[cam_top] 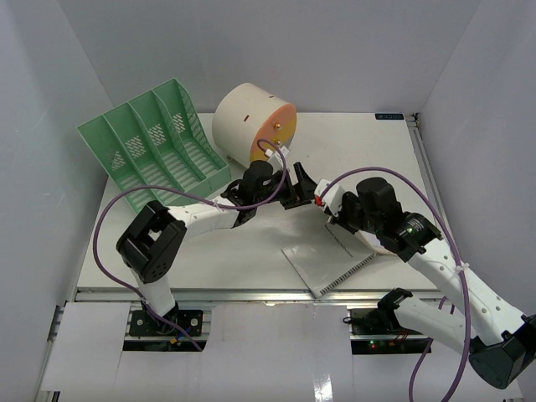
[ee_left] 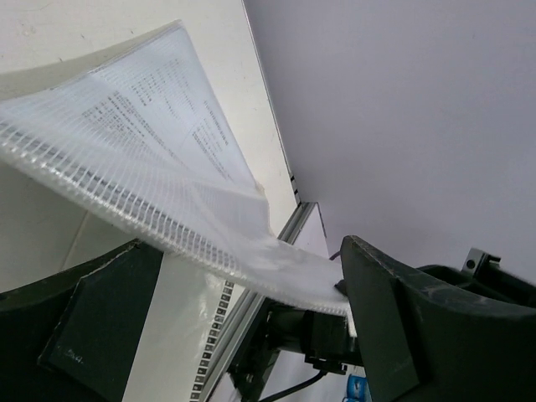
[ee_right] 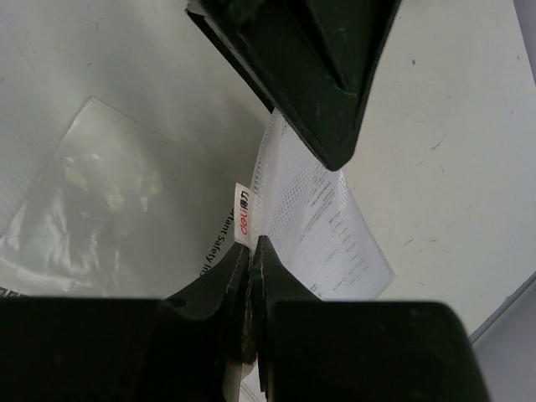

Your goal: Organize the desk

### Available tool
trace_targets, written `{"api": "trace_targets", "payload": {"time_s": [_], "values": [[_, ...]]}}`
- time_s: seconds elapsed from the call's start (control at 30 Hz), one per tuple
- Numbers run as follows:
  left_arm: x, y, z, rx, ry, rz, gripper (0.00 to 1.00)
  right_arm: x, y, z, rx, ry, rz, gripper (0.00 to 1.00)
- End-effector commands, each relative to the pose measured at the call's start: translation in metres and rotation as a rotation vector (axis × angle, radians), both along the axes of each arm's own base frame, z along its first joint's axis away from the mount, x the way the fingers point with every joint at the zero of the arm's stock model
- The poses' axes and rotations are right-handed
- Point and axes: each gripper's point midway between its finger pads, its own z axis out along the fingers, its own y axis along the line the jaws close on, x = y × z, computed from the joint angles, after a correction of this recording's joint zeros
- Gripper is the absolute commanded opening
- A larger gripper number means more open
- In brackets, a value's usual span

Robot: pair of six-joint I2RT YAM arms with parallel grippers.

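– What does the right gripper (ee_right: pixel 251 247) do?
– It pinches the edge of the clear sleeve (ee_right: pixel 314 213).
– And the left gripper (ee_left: pixel 251 289)?
– Wide open, the sleeve between its fingers (ee_left: pixel 402 335).
– Where's the desk (cam_top: pixel 368 151)?
– Under both arms, white and flat.

A white tab (ee_right: pixel 244 212) on the plastic sleeve (ee_right: pixel 322 219) reads "deli" in red; print beside it reads "Safety".

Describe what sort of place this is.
Likely a robotics lab cell staged as an office: a white desk boxed in by plain walls, a green file rack and a drum-shaped drawer unit.
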Motion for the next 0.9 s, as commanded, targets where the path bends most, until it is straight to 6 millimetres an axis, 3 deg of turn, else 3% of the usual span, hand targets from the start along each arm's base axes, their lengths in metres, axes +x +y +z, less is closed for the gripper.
{"api": "trace_targets", "payload": {"time_s": [0.0,0.17,0.27,0.37,0.43,0.47,0.5,0.57,0.6,0.73,0.8,0.87], "values": [[0.006,-0.009,0.002,0.012,0.050,0.022,0.98,0.000,0.013,0.017,0.081,-0.044,0.048,0.08],[0.005,-0.020,-0.020,0.079,0.156,0.023,0.96,0.001,0.022,0.030,0.125,-0.071,0.076,0.08],[0.005,-0.025,-0.025,0.091,0.178,0.014,0.89,0.003,0.027,0.040,0.151,-0.091,0.090,0.08],[0.007,-0.029,-0.021,0.090,0.171,0.009,0.68,0.001,0.033,0.045,0.172,-0.091,0.124,0.08],[0.009,-0.030,-0.015,0.093,0.151,0.007,0.44,-0.004,0.036,0.043,0.183,-0.085,0.154,0.10],[0.009,-0.030,-0.011,0.094,0.140,0.005,0.29,-0.006,0.037,0.041,0.184,-0.085,0.169,0.14],[0.010,-0.030,-0.008,0.095,0.128,0.006,0.25,-0.008,0.039,0.042,0.189,-0.085,0.180,0.18],[0.011,-0.027,0.000,0.109,0.094,0.004,0.05,-0.010,0.037,0.041,0.182,-0.103,0.199,0.41],[0.011,-0.025,0.003,0.119,0.081,0.006,0.00,-0.012,0.036,0.041,0.178,-0.112,0.211,0.56],[0.008,-0.013,0.027,0.155,-0.039,-0.004,0.00,-0.016,0.028,0.060,0.174,-0.196,0.232,0.93],[0.007,-0.003,0.039,0.192,-0.102,0.000,0.00,-0.009,0.016,0.076,0.168,-0.264,0.178,0.90],[0.006,0.014,0.067,0.215,-0.190,0.033,0.00,0.003,0.004,0.092,0.168,-0.313,0.092,0.90]]}}
